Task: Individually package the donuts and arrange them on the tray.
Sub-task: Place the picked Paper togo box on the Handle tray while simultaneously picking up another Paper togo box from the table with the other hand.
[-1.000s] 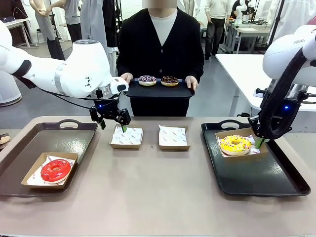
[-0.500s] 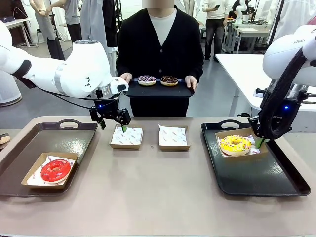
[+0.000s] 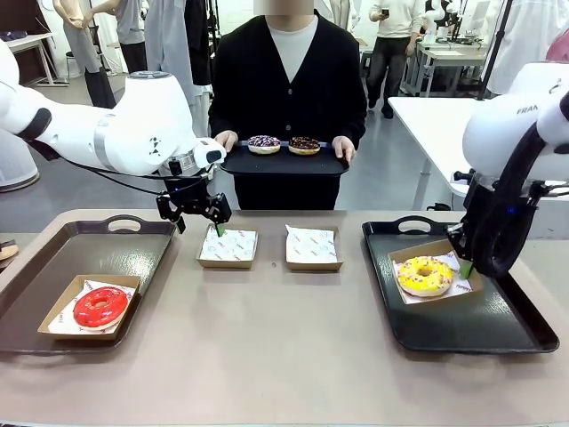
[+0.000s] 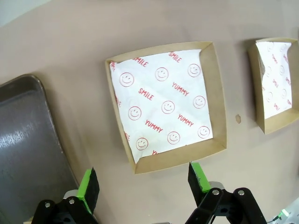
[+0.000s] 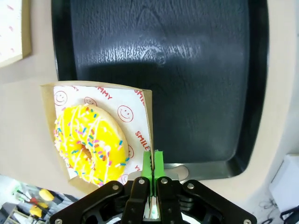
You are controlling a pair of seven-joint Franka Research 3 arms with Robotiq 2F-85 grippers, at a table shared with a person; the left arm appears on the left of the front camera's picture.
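My right gripper [image 3: 467, 261] [image 5: 153, 163] is shut on the edge of a paper-lined cardboard box [image 3: 462, 283] [image 5: 140, 107]. The box holds the yellow sprinkled donut [image 3: 424, 274] [image 5: 91, 142] and seems raised slightly over the right black tray [image 3: 480, 334] [image 5: 187, 70]. My left gripper [image 3: 213, 218] [image 4: 144, 184] hangs open above the near edge of an empty box [image 3: 228, 246] [image 4: 168, 112]. On the left tray [image 3: 133, 258] the red donut [image 3: 100, 307] lies in its own box. A person holds a small black tray [image 3: 284, 163] carrying the purple-white donut [image 3: 264, 143] and the chocolate donut [image 3: 305, 144].
A second empty paper-lined box [image 3: 312, 246] [image 4: 275, 84] sits mid-table beside the first. A corner of the left tray [image 4: 23, 140] lies next to my left fingers. A white table [image 3: 444, 124] stands behind on the right.
My right gripper has drawn the yellow donut's box toward the near side of the right tray. The left gripper has barely shifted.
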